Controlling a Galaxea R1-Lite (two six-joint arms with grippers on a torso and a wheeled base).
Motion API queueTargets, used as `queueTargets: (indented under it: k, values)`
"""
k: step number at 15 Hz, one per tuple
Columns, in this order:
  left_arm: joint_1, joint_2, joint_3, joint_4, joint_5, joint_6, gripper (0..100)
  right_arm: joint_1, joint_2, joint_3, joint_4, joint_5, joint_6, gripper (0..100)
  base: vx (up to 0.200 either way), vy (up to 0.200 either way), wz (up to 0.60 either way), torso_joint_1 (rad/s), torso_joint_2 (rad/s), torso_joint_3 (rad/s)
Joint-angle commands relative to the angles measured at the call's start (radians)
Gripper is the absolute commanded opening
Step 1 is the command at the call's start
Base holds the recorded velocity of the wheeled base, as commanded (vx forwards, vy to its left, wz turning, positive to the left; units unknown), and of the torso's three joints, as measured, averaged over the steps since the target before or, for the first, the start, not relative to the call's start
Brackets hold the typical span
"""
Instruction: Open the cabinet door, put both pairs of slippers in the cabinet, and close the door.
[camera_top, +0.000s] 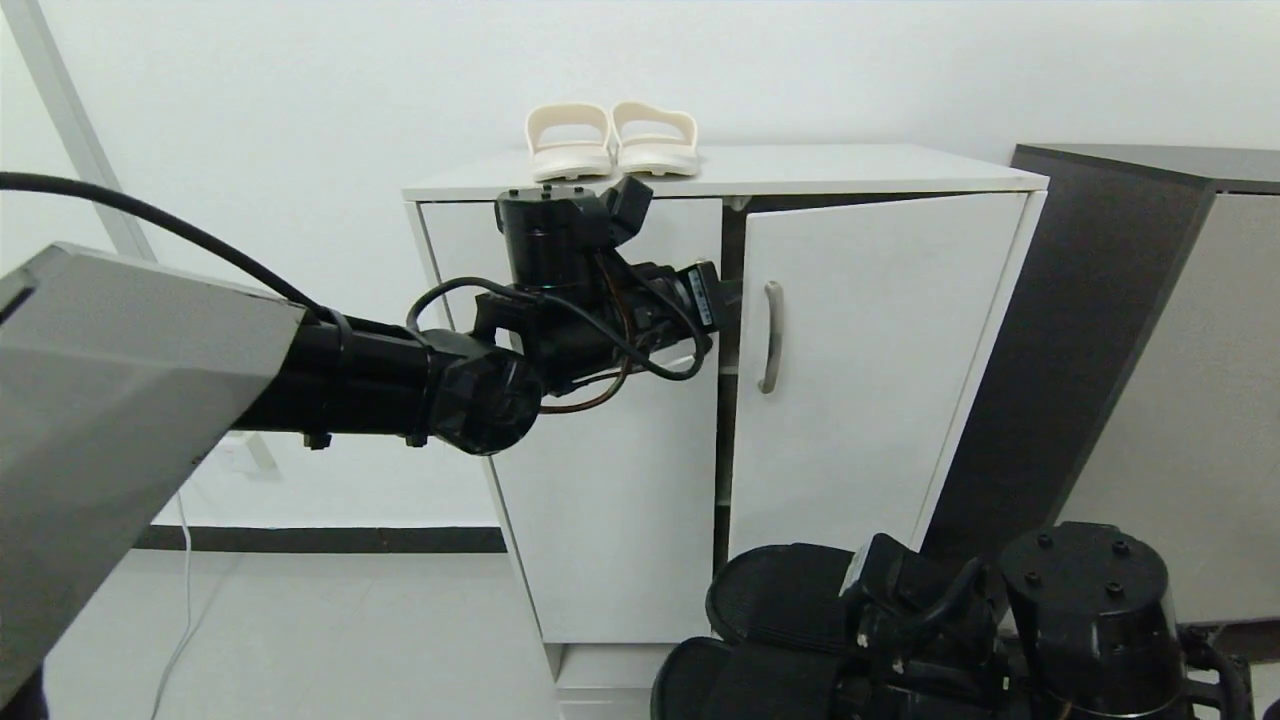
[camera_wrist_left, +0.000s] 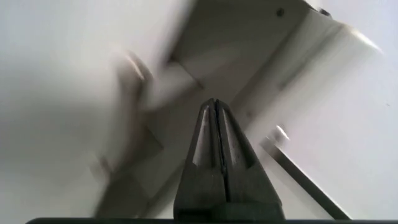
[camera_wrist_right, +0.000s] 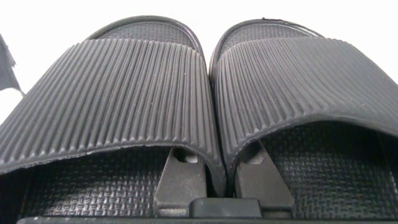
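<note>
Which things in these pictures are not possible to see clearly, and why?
Cabinet inside: head view, dark narrow gap; left wrist view, blurred.
Left door, inner edge: head view, behind left gripper.
Black slippers: head view, cut by bottom edge.

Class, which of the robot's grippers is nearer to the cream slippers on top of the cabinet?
Left. The left gripper is at the door gap just below the cream slippers; the right gripper sits far lower, holding the black slippers.
</note>
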Motion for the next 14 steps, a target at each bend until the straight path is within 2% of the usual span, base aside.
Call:
queueTargets:
  k: [1, 2, 3, 4, 6, 8, 10, 11, 12, 13, 14]
  values:
    - [-0.063, -0.062, 0.068, -0.015, 0.008, 0.004, 0, 0.009, 0.004, 0.002, 0.000, 0.000, 0.000, 0, -0.200, 0.000, 0.00, 0.002, 0.00, 0.007]
    - [-0.083, -0.073, 0.088, -0.032, 0.008, 0.004, 0, 0.011, 0.006, 0.004, 0.000, 0.000, 0.000, 0, -0.200, 0.000, 0.00, -0.002, 0.00, 0.002]
    - [-0.126, -0.088, 0.107, -0.063, 0.009, 0.006, 0, 0.011, 0.008, 0.004, 0.000, 0.000, 0.000, 0, -0.200, 0.000, 0.00, -0.007, 0.00, 0.007]
    - [-0.138, -0.093, 0.111, -0.066, 0.009, 0.004, 0, 0.011, 0.008, 0.006, 0.000, 0.000, -0.001, 0, -0.200, 0.000, 0.00, 0.002, 0.01, -0.002]
    - [-0.135, -0.093, 0.113, -0.067, 0.009, 0.004, 0, 0.009, 0.008, 0.006, -0.002, -0.002, -0.001, 0, -0.200, 0.000, 0.00, 0.000, 0.00, 0.005]
    - [-0.095, -0.126, 0.145, -0.078, 0.025, 0.008, 0, 0.003, 0.009, 0.001, -0.003, -0.006, 0.002, 0, 0.000, 0.000, 0.00, 0.000, 0.00, 0.000]
    - [-0.062, -0.254, 0.265, -0.113, 0.063, 0.012, 0, -0.047, 0.035, -0.036, -0.009, -0.017, 0.009, 0, 0.000, 0.000, 0.00, 0.000, 0.00, 0.000]
    - [-0.056, -0.312, 0.314, -0.116, 0.071, 0.024, 0, -0.063, 0.046, -0.047, -0.014, -0.028, 0.012, 0, 0.000, 0.000, 0.00, 0.000, 0.00, 0.000]
    - [-0.029, -0.470, 0.444, -0.107, 0.075, 0.075, 0, -0.090, 0.072, -0.064, -0.034, -0.048, 0.026, 0, 0.000, 0.000, 0.00, 0.000, 0.00, 0.000]
    - [-0.022, -0.591, 0.536, -0.096, 0.081, 0.106, 0, -0.096, 0.087, -0.067, -0.055, -0.055, 0.037, 0, 0.000, 0.000, 0.00, 0.000, 0.00, 0.000]
    - [-0.020, -0.721, 0.622, -0.044, 0.112, 0.116, 0, -0.099, 0.103, -0.068, -0.081, -0.066, 0.046, 0, 0.000, 0.000, 0.00, 0.000, 0.00, 0.000]
